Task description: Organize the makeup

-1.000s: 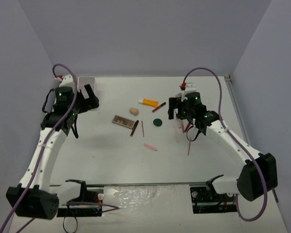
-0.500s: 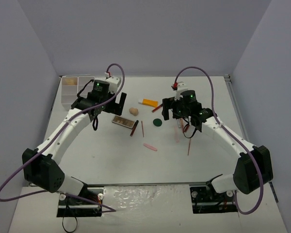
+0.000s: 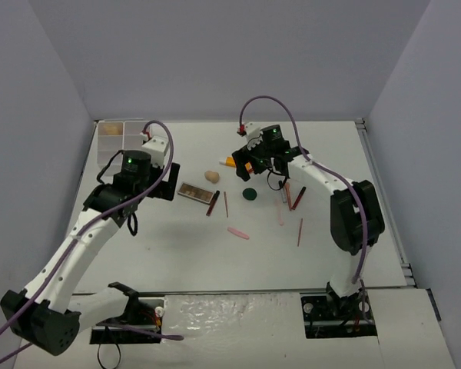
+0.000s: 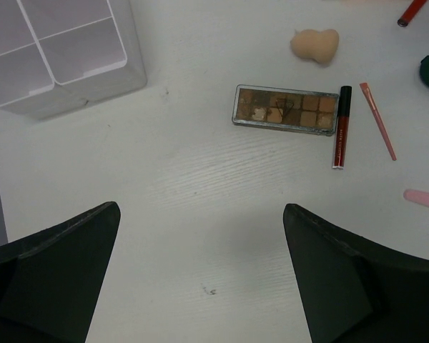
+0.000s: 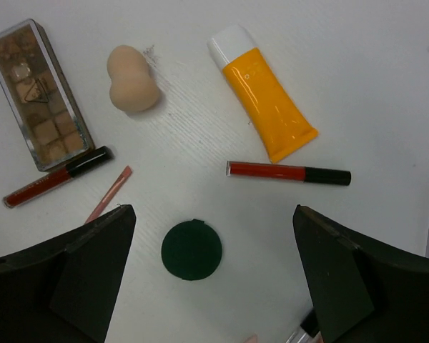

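Your left gripper (image 4: 201,209) hangs wide open over the counter (image 4: 200,179), with the brown palette (image 4: 286,109) and the white box (image 4: 64,64) ahead of it. Your right gripper (image 5: 214,209) is open too, holding nothing, above the green compact (image 5: 191,249). The orange tube (image 5: 268,103), sponge (image 5: 132,78) and red stick (image 5: 288,172) lie loose beyond.

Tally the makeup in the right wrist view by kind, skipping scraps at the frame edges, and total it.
Eyeshadow palette: 1
Sponge: 1
Orange tube: 1
Red lip gloss: 2
Green compact: 1
Pink stick: 1
Total: 7
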Robot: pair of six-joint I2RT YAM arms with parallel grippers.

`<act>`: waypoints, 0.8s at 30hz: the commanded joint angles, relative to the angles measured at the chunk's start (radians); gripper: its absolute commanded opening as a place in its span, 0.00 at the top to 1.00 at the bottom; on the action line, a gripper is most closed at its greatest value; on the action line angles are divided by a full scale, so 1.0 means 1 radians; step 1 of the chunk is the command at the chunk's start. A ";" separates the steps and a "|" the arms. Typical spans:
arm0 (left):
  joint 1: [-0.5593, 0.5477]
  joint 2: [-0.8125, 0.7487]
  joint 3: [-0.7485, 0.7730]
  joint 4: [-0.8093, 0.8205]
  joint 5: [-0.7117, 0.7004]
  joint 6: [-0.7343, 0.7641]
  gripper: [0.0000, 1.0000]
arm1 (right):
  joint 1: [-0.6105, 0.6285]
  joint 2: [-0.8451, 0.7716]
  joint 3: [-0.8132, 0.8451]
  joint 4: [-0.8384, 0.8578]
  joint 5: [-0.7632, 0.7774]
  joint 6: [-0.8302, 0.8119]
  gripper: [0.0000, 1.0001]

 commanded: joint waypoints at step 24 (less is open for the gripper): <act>0.002 -0.066 -0.103 0.078 -0.082 -0.062 0.03 | 0.045 0.505 0.601 -0.069 -0.015 -0.198 0.19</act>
